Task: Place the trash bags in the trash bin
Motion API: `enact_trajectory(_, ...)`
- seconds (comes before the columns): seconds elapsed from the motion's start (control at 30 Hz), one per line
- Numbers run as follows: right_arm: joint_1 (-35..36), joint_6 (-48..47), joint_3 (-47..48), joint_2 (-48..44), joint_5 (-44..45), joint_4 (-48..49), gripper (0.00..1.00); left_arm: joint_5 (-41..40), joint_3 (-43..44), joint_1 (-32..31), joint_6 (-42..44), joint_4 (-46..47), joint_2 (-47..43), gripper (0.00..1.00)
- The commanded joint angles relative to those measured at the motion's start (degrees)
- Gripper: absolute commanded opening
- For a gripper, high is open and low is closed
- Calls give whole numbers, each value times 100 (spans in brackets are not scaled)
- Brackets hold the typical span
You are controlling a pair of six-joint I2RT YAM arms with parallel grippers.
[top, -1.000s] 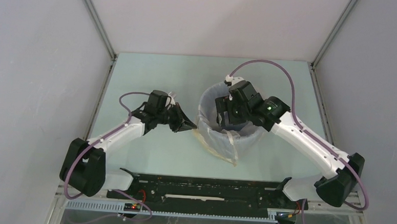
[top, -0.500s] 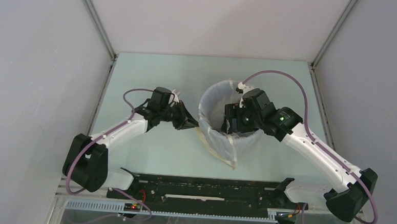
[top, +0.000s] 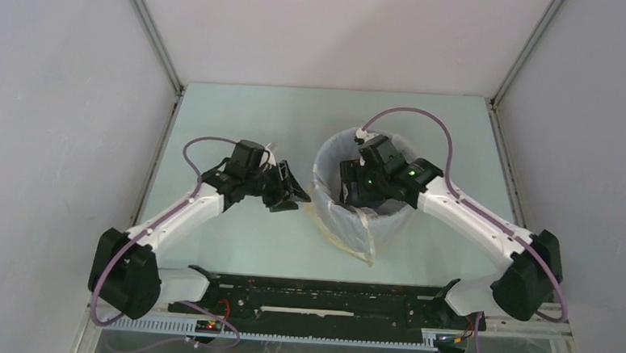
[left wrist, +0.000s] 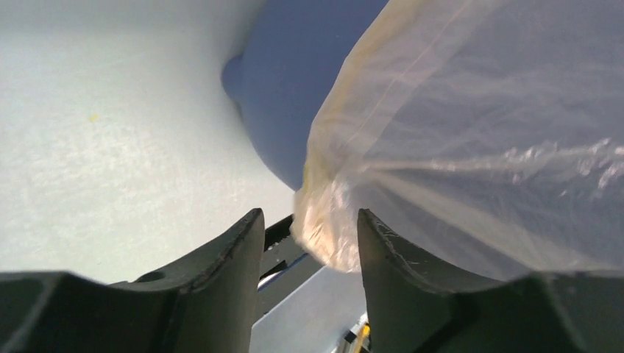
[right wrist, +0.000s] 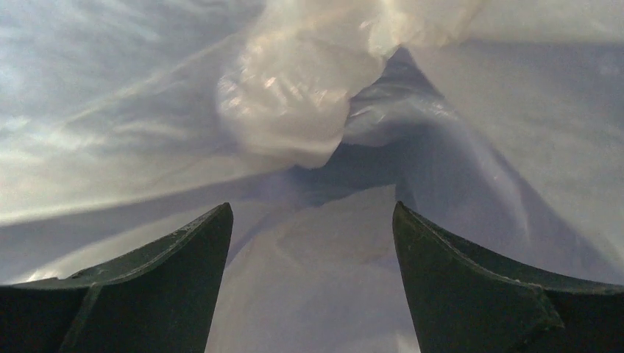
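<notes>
The trash bag [top: 354, 230], thin translucent cream film with a yellowish rim, lines the blue trash bin [top: 397, 216] and drapes over its rim and down its front to the table. My left gripper [top: 298, 197] stands open just left of the bin. In the left wrist view, the bag's bunched yellowish edge [left wrist: 321, 220] lies just beyond the left gripper [left wrist: 310, 213], free of both fingers, and bare blue bin wall [left wrist: 283, 88] shows behind. My right gripper [top: 348, 194] reaches down inside the bin, open [right wrist: 312, 206], with crumpled bag film [right wrist: 287, 110] ahead of it.
The pale green table [top: 242, 237] is walled in by white panels on the left, back and right. A black rail [top: 320, 294] with the arm bases runs along the near edge. The right arm's purple cable [top: 426, 122] arcs over the bin's far side.
My left gripper has gone from shut to open, letting go of the bag's edge by the bin's left rim. The right gripper has moved slightly down inside the bin, still open.
</notes>
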Motion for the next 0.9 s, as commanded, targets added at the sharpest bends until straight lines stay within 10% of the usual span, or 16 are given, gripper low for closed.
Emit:
enact_trajectory(0.0,183,-232,126,477,881,431,88,-608,302,75,649,-771,-656,57)
enact_trajectory(0.47,311,-323,-1187,1416,651,2519,88,-1303,810,470,910,-1919,-2165,74)
enact_trajectory(0.87,375,-114,-197,205,1095,674,91,-1369,1733,466,904,-2211,-2149,76)
